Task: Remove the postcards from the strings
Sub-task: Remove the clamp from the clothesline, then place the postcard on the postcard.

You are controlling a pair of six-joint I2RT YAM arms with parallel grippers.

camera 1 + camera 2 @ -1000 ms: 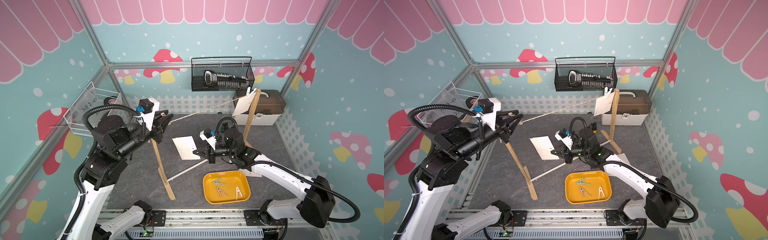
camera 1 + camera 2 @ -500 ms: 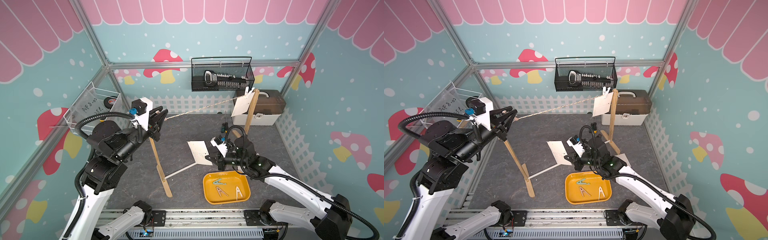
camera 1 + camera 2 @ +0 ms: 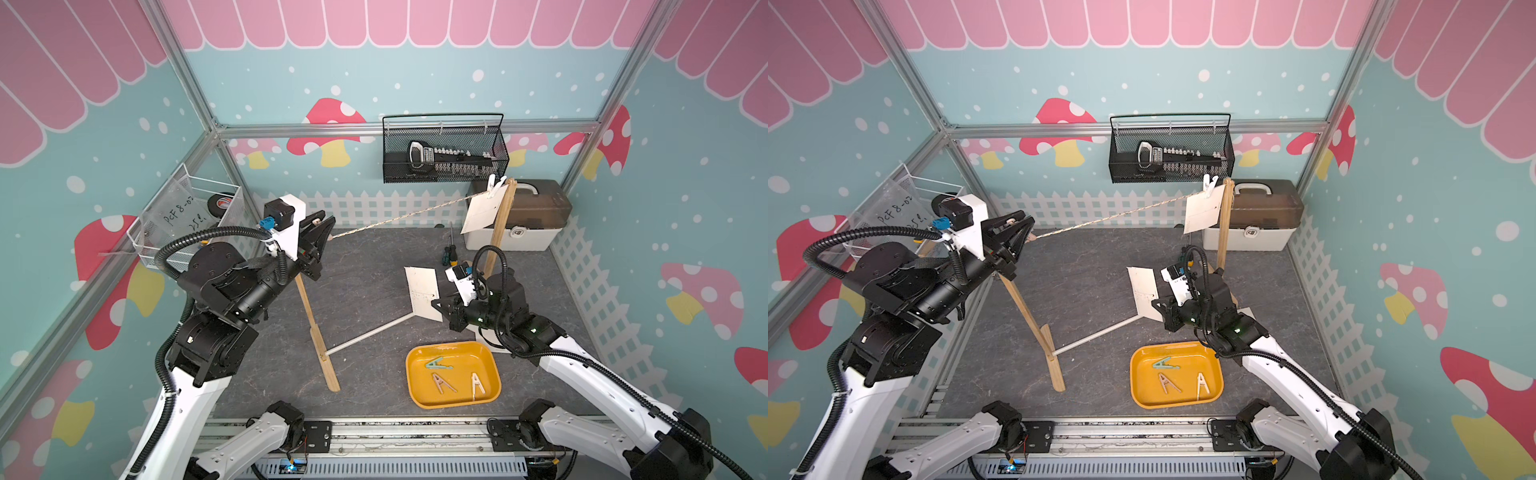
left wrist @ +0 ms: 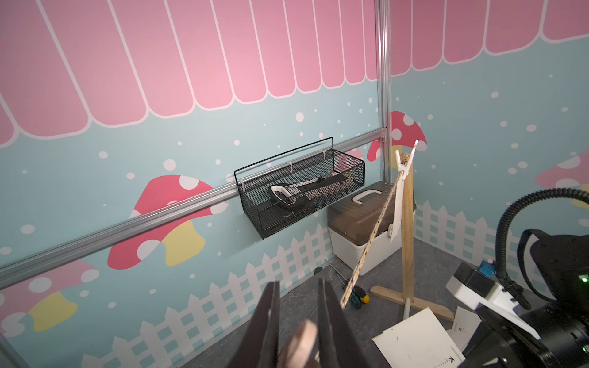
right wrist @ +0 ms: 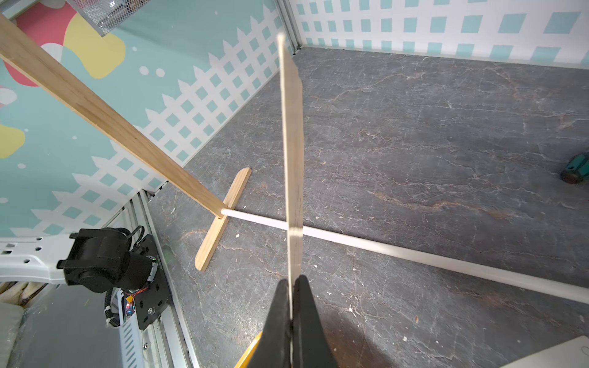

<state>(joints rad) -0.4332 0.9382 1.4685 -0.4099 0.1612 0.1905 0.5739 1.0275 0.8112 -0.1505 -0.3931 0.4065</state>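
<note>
Top view: wall basket (image 3: 892,216) label "PCF 8-02"

Two arms, white on the long parts and black at the fat round joints. On the left arm (image 3: 216,291), a big black shoulder and a white lower part. On the right arm (image 3: 582,374), the same colours, plus tiny green lights (image 3: 478,320). A black ribbed hose (image 3: 195,243) along each arm, with a thin white tie (image 3: 839,392) around it. A white box (image 3: 291,224) on each wrist, and a small blue plug (image 3: 266,224) by the left one. Two flat black fingers on the left hand (image 3: 323,227) and on the right hand (image 5: 291,283), wide at the back, thin at the tip. Down low, black plates (image 3: 318,430) with small screws on a silver rail (image 3: 395,432). Little coloured wires (image 5: 130,301) beside one plate.
</note>
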